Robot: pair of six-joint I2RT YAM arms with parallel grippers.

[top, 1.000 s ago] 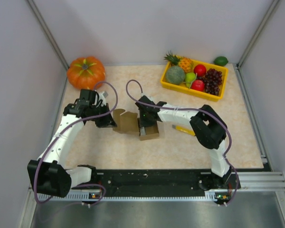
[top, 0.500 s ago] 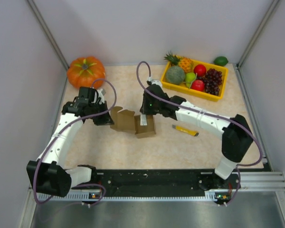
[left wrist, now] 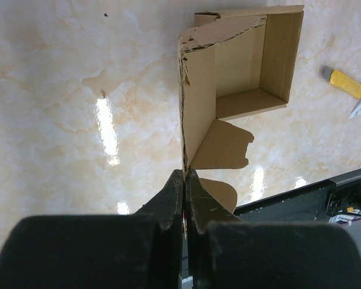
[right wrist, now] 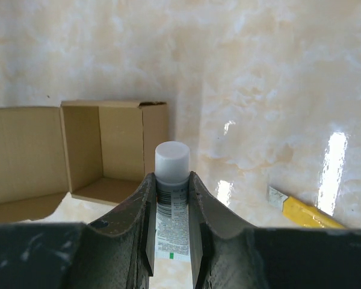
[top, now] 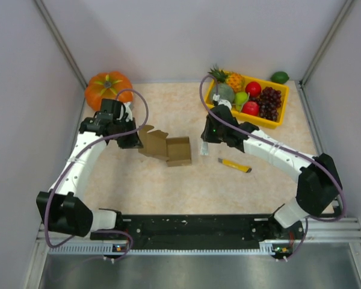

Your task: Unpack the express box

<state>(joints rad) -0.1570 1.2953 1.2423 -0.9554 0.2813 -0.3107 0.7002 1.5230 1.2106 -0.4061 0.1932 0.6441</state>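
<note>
The express box (top: 178, 151) sits just to the 9 o'clock side of the table's (top: 168, 186) middle, mouth turned upward so its inner walls and floor show in both wrist views. With its flaps spread, its long axis runs roughly from 9 to 3 o'clock. The flap end lies at the left and slightly farther back, and the square body lies at the right.

The left gripper (left wrist: 185, 179) is clenched on the thin edge of the outermost flap, which stands upright between its fingers.

The right gripper (right wrist: 171, 195) hangs at 3 o'clock of the box, apart from it, grasping a white-capped tube (right wrist: 171, 165). The tube's length lies along the fingers, cap end at the fingertips, tail end toward the tabletop.

A yellow utility knife (top: 235, 164) lies flat near the tube, at its 4 o'clock. An orange pumpkin (top: 108, 89) stands at the table's 10 o'clock corner, and a yellow fruit tray (top: 245, 115) at 1 o'clock.
</note>
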